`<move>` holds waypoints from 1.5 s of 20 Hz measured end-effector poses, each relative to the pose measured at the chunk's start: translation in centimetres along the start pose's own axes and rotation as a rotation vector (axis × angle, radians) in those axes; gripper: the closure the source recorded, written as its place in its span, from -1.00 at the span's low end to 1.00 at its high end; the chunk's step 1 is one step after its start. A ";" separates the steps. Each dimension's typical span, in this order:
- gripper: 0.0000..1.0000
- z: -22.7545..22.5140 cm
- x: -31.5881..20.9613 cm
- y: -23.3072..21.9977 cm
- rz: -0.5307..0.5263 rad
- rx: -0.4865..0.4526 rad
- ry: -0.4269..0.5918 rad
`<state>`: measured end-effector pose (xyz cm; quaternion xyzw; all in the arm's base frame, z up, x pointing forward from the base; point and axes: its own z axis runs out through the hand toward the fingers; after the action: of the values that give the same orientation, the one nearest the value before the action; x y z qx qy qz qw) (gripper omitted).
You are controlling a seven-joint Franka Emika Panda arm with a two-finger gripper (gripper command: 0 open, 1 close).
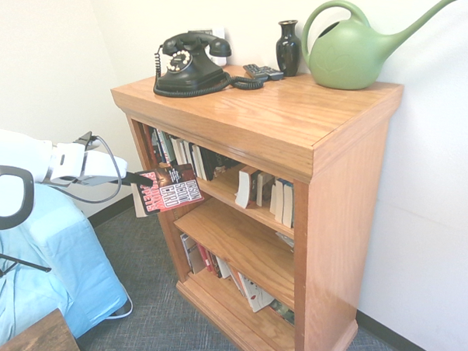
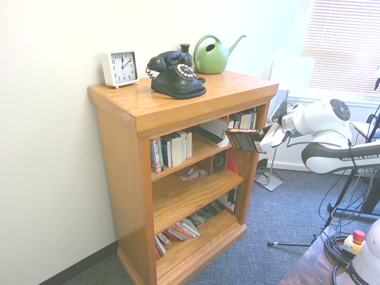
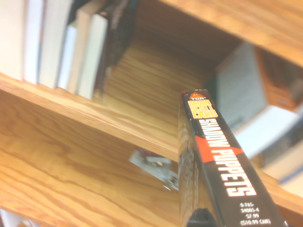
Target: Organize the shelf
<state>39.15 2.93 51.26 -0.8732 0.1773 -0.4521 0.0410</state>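
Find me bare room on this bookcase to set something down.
The middle tier's board has a wide bare front. The top is bare along its front edge, before the telephone and watering can. Crowded: the top's back edge, and the upper tier's two book groups.

My room is bright: daylight glows through the blinds (image 2: 338,53) in the second exterior view, washing the wall beside them almost to white. The first exterior view looks pale too, its white wall (image 1: 429,153) hazy and low in contrast. I see dimmer light under the bookcase's top (image 1: 244,114), inside the tiers. Close to my wrist, the spine lettering (image 3: 222,156) reads sharply, while the books behind (image 3: 61,47) blur softly.
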 end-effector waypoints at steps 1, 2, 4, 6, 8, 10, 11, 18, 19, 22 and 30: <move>1.00 0.7 -0.1 -0.3 -0.002 0.021 0.007; 1.00 1.4 -0.3 -0.6 -0.009 0.041 0.015; 1.00 2.7 -0.9 -1.2 -0.016 0.076 0.025; 1.00 4.0 -1.4 -1.5 -0.021 0.106 0.041; 1.00 5.1 -1.9 -1.6 -0.022 0.132 0.069; 1.00 6.3 -2.3 -1.6 -0.015 0.151 0.090; 1.00 7.0 -2.7 -1.6 -0.005 0.159 0.092; 1.00 12.0 -2.5 -2.7 0.111 0.217 0.075; 1.00 12.8 -2.1 -2.9 0.130 0.225 0.071; 1.00 15.0 -1.3 -4.3 0.184 0.269 0.046; 1.00 18.8 0.6 -4.4 0.268 0.306 0.040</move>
<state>55.76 5.15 41.66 -0.8164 0.2218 -0.4814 0.2294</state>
